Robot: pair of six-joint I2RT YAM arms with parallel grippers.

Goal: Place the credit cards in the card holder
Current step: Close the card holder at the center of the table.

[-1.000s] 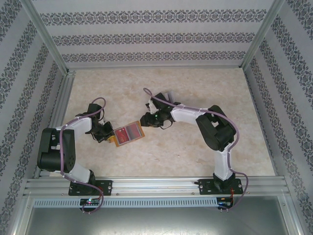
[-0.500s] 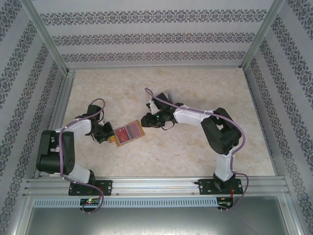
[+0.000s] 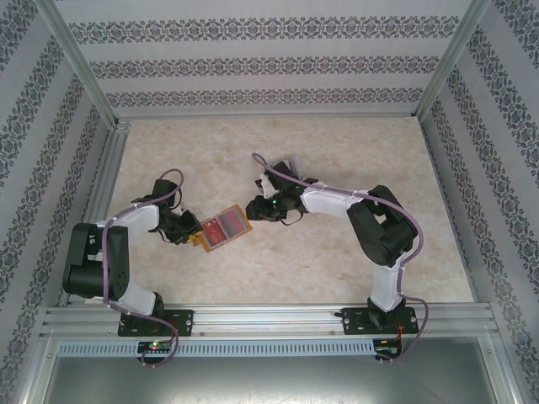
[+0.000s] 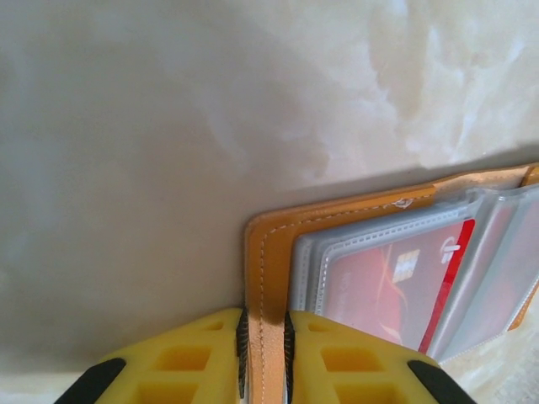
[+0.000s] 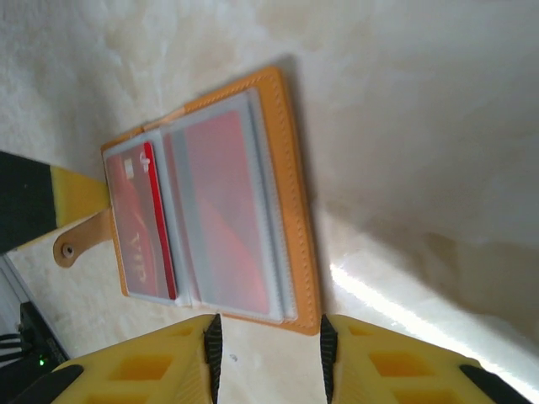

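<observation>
The left gripper point(image 4: 264, 341) is slightly open around the stitched orange edge of the card holder point(image 4: 268, 252), which lies open and flat on the table point(image 3: 337, 151) between the two arms, pockets up. The right gripper point(image 5: 268, 337) hovers at the opposite edge with its jaws spread, the card holder's corner just inside the gap and nothing clamped.

A red card point(image 5: 139, 227) sits in the clear pocket nearest the strap tab point(image 5: 76, 247). The neighbouring pocket shows a pinkish-red fill, probably a second card, though the blurred plastic makes that uncertain.

To do this step well, the left gripper should pinch firm and low so the cover cannot slide on the smooth surface. The right gripper should work along the pocket's length rather than across it, pressing any card fully home without lifting the clear sleeves. A push from the side could fold the pockets over or twist the holder out of the left grip.

The table is a glossy cream marbled sheet with soft glare. Walls point(image 3: 269, 63) papered in striped floral bands enclose it, held by an aluminium frame point(image 3: 76, 67).
</observation>
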